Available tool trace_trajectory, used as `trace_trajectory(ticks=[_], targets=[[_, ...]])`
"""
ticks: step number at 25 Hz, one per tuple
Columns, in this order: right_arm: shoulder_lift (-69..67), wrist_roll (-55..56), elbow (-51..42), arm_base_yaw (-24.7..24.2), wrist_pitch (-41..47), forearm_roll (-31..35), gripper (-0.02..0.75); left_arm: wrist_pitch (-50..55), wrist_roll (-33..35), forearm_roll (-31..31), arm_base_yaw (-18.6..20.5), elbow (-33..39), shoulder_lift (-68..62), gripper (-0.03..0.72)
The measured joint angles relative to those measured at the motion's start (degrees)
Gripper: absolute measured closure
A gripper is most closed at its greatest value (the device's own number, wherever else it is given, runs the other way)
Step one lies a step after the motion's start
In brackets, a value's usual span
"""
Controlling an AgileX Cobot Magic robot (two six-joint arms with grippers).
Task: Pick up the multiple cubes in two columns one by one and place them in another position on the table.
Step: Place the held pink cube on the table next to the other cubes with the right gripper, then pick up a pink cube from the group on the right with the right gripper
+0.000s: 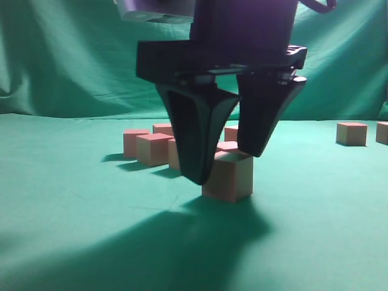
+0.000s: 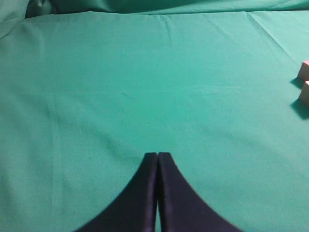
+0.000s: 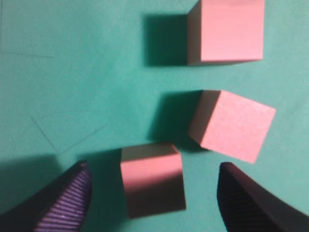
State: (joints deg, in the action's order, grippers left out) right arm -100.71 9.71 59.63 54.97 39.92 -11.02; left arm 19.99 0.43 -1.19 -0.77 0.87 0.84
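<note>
My right gripper (image 1: 225, 165) fills the middle of the exterior view, standing open astride one pinkish cube (image 1: 228, 177) that rests on the green table (image 1: 73, 200). The right wrist view shows that cube (image 3: 152, 186) between the gripper's (image 3: 153, 169) spread fingers, with a gap on each side and neither finger touching it. Two more cubes (image 3: 226, 31) (image 3: 231, 124) lie just beyond it, the nearer one turned askew. Several cubes (image 1: 153, 148) cluster behind the gripper. My left gripper (image 2: 158, 154) is shut and empty above bare cloth.
Two cubes (image 1: 351, 133) (image 1: 382, 132) sit apart at the far right of the table. The left wrist view catches two cubes (image 2: 304, 70) (image 2: 305, 93) at its right edge. A wrinkled green backdrop (image 1: 73, 54) hangs behind.
</note>
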Motion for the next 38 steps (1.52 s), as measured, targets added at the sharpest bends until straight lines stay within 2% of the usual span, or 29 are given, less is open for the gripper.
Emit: trace_trajectory(ticks=[2, 3, 8, 13, 16, 19, 20, 25, 28, 32, 38], targets=[[1.13, 0.0, 0.0, 0.0, 1.43, 0.0, 0.26, 0.0, 0.0, 0.0, 0.0, 0.0, 0.0, 0.688], [2.37, 0.0, 0.0, 0.0, 2.28, 0.0, 0.219, 0.0, 0.0, 0.0, 0.0, 0.0, 0.0, 0.688], [12.26, 2.04, 0.0, 0.0, 3.97, -0.87, 0.234, 0.0, 0.0, 0.0, 0.0, 0.0, 0.0, 0.688], [21.93, 14.94, 0.42, -1.73, 8.86, -11.63, 0.234, 0.0, 0.0, 0.0, 0.0, 0.0, 0.0, 0.688], [24.3, 17.06, 2.57, -7.86, 14.92, -13.35, 0.234, 0.0, 0.0, 0.0, 0.0, 0.0, 0.0, 0.688], [24.4, 15.28, 4.35, -15.99, 17.52, -11.9, 0.234, 0.0, 0.0, 0.0, 0.0, 0.0, 0.0, 0.688], [24.4, 13.97, 4.61, -18.79, 17.37, -10.51, 0.186, 0.0, 0.0, 0.0, 0.0, 0.0, 0.0, 0.688], [23.53, 8.8, 5.22, -31.41, 13.02, -2.73, 0.204, 0.0, 0.0, 0.0, 0.0, 0.0, 0.0, 0.688], [19.85, 4.1, 7.27, -36.73, 13.14, 2.33, 0.204, 0.0, 0.0, 0.0, 0.0, 0.0, 0.0, 0.688], [12.3, 0.73, 12.21, -39.67, 13.85, 5.17, 0.204, 0.0, 0.0, 0.0, 0.0, 0.0, 0.0, 0.688], [0.64, -0.55, 21.24, -39.89, 13.84, 5.52, 0.204, 0.0, 0.0, 0.0, 0.0, 0.0, 0.0, 0.688]])
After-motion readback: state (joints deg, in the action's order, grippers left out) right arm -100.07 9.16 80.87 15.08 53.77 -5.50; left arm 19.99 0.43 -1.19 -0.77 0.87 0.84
